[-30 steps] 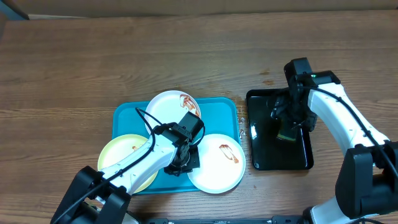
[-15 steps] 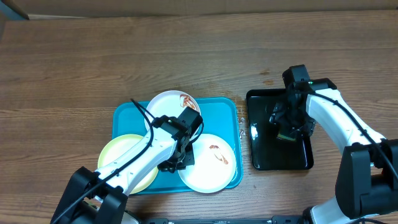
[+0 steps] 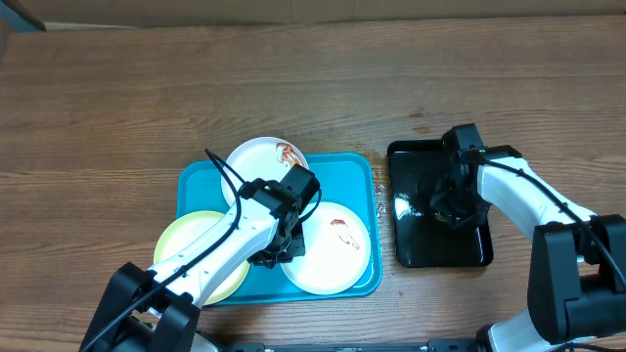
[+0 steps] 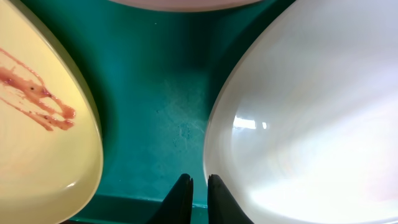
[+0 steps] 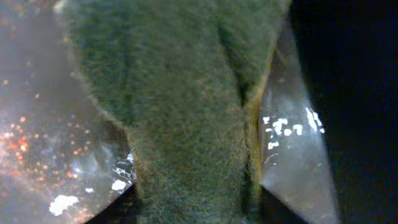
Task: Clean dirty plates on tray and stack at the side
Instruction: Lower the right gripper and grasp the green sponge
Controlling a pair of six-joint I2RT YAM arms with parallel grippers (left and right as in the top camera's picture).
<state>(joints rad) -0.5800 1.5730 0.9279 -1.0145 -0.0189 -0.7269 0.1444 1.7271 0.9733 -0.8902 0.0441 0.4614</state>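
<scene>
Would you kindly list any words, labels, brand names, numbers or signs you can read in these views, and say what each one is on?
No readable text, label, brand, number or sign appears in any view.
The turquoise tray, back white plate, front white plate, yellow-green plate, black tray, green scouring pad and wooden table are all unmarked; the red smears are sauce, not writing.

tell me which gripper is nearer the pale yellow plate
Left. The left gripper is low over the tray beside the pale yellow plate; the right gripper is far off over the black tray, jaws on a sponge.
</scene>
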